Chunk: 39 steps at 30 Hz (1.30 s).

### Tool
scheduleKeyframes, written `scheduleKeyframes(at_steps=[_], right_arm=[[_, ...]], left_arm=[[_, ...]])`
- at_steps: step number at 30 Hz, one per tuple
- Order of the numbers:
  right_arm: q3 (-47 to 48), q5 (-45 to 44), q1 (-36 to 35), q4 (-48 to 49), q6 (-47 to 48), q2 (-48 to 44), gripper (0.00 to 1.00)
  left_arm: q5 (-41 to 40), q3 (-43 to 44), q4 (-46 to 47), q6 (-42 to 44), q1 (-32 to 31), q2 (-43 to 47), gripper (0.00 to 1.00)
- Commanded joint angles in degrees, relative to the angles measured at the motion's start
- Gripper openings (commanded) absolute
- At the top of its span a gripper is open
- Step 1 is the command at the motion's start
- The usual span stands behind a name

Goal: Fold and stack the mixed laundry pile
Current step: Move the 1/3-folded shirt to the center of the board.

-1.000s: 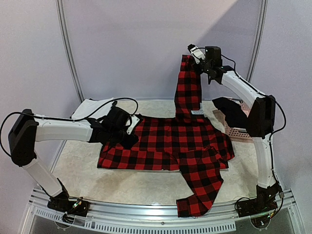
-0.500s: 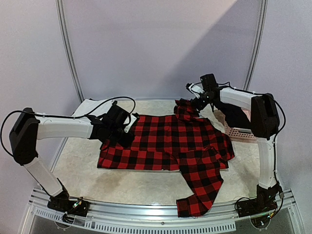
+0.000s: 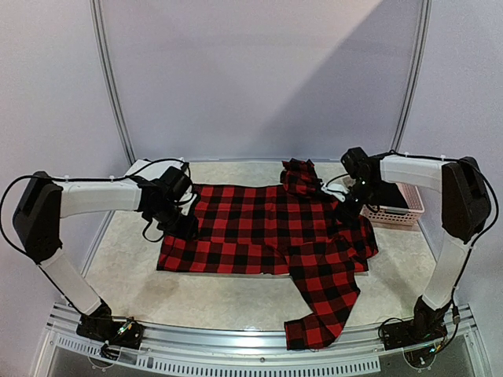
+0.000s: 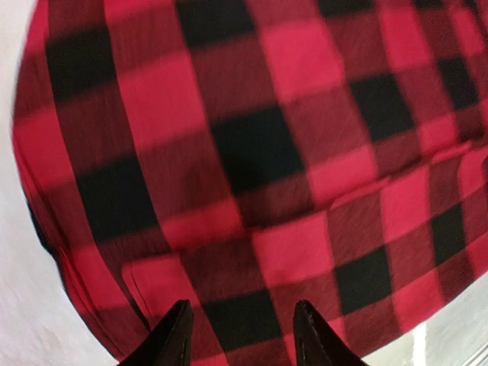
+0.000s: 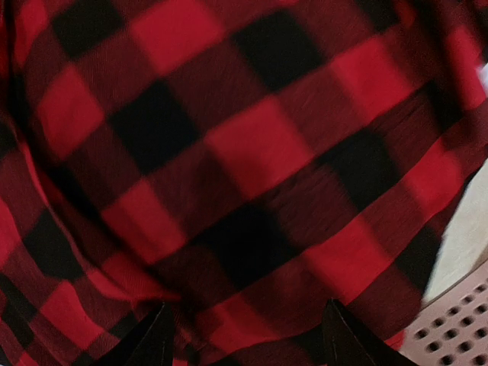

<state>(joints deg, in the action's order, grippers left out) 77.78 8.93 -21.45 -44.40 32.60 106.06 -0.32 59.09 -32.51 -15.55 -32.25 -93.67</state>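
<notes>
**Once let go, the sleeve is dropped onto the checked flannel shirt**

Held high a second ago, it is now heaped just left of the right gripper, whose jaws are spread wide, with nothing held. The checked flannel shirt is laid flat beneath both jaws. The left gripper is held half open above the shirt's edge, nothing pinched.

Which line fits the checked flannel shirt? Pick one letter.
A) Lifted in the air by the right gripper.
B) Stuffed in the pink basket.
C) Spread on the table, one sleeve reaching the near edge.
C: the flannel shirt lies spread on the table, its sleeve running to the near edge, and the right gripper stands open over it, gripping nothing.
</notes>
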Motion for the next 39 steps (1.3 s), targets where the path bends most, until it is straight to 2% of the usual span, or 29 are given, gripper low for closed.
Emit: scheduleKeyframes(at_steps=[1,4,10,19,25,30,35,39], right_arm=[[-6.6,-4.2,0.3,0.4,1.7,-4.3,0.66],[-9.1,-7.8,0.3,1.3,2.0,-4.1,0.66],[-11.9,-11.4,0.3,-0.4,1.5,-3.3,0.66],[-16.4,-10.3,-3.9,-5.5,0.5,-2.3,0.64],[-14.9,-7.3,-9.7,-9.5,-1.9,-3.2,0.64],[-12.9,-5.4,-13.4,-11.1,-5.3,-2.9,0.64],[-11.6,-4.4,-15.5,-11.6,-6.6,-2.3,0.65],[-7.8,-5.6,-15.0,-13.0,-6.7,-3.9,0.66]], left_arm=[[2.2,-3.4,-6.3,-3.1,0.1,0.3,0.45],[3.4,-4.7,-6.7,-6.1,0.3,-1.8,0.43],[6.8,-11.7,-1.7,-14.2,0.3,-3.8,0.39],[5.3,-24.8,1.9,-23.0,0.3,2.9,0.37],[1.8,-34.7,1.5,-28.3,0.3,13.0,0.37],[0.9,-42.8,0.0,-36.2,-0.3,23.5,0.36],[-1.3,-47.6,-7.4,-45.3,-2.0,42.4,0.33],[-2.9,-46.1,-9.2,-46.2,-3.5,54.7,0.34]])
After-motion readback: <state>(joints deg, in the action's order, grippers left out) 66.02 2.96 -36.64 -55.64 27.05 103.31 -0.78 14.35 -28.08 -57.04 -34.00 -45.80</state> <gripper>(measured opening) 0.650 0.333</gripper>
